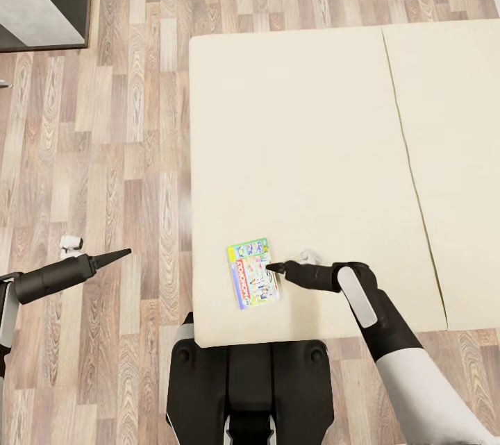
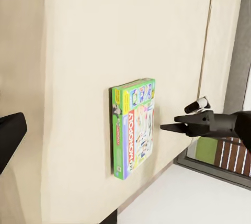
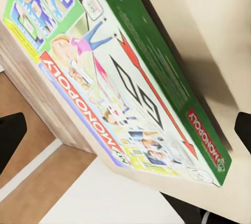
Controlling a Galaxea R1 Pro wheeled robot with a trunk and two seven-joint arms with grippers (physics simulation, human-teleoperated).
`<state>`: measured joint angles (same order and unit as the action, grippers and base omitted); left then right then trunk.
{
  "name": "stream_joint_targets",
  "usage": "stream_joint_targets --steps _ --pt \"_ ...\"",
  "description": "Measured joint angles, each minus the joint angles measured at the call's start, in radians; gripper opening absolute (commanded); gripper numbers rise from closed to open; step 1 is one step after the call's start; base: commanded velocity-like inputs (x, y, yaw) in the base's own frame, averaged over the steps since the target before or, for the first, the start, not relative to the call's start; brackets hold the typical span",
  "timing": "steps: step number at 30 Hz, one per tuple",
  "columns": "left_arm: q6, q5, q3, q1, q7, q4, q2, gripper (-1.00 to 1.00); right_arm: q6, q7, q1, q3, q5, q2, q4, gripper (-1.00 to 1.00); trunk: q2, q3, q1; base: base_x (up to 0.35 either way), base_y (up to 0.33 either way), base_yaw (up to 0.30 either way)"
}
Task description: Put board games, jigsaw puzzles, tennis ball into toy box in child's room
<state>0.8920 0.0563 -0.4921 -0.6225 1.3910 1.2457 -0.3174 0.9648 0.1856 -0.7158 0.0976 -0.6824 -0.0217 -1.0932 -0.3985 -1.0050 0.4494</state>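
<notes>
A white-and-green Monopoly board game (image 1: 253, 275) lies flat on the beige bed (image 1: 312, 153), close to its near edge. My right gripper (image 1: 272, 266) is low over the sheet at the box's right side, open, its tips just at the box edge. In the right wrist view the box (image 3: 115, 77) lies between the spread fingers (image 3: 10, 135), not clamped. My left gripper (image 1: 125, 252) hangs over the wood floor left of the bed, open and holding nothing. The left wrist view looks across at the box (image 2: 133, 127) and the right gripper (image 2: 168, 127).
Wood-plank floor (image 1: 104, 153) runs left of the bed and beyond it. A dark-grey unit (image 1: 42, 1) stands at the far left corner. The small white object (image 1: 69, 244) at my left wrist is part of my arm. My base (image 1: 250, 389) is against the bed's near edge.
</notes>
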Motion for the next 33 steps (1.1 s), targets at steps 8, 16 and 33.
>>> stream_joint_targets --steps 8,16,33 --pt "-0.006 0.001 0.000 0.000 0.000 0.000 0.000 1.00 -0.044 0.000 -0.008 0.002 0.010 0.011 0.064 1.00 0.000 0.000 0.000 0.000 0.000 0.000" --pt "-0.007 0.001 0.000 0.000 -0.002 0.000 0.001 1.00 -0.070 0.006 -0.018 0.003 0.097 0.031 0.108 1.00 0.000 0.000 0.000 0.000 0.000 0.000" --pt "-0.007 0.001 0.002 0.000 -0.003 0.000 0.003 1.00 -0.120 0.020 -0.020 0.097 0.105 0.043 0.116 1.00 0.000 0.000 0.000 0.000 0.000 0.000"
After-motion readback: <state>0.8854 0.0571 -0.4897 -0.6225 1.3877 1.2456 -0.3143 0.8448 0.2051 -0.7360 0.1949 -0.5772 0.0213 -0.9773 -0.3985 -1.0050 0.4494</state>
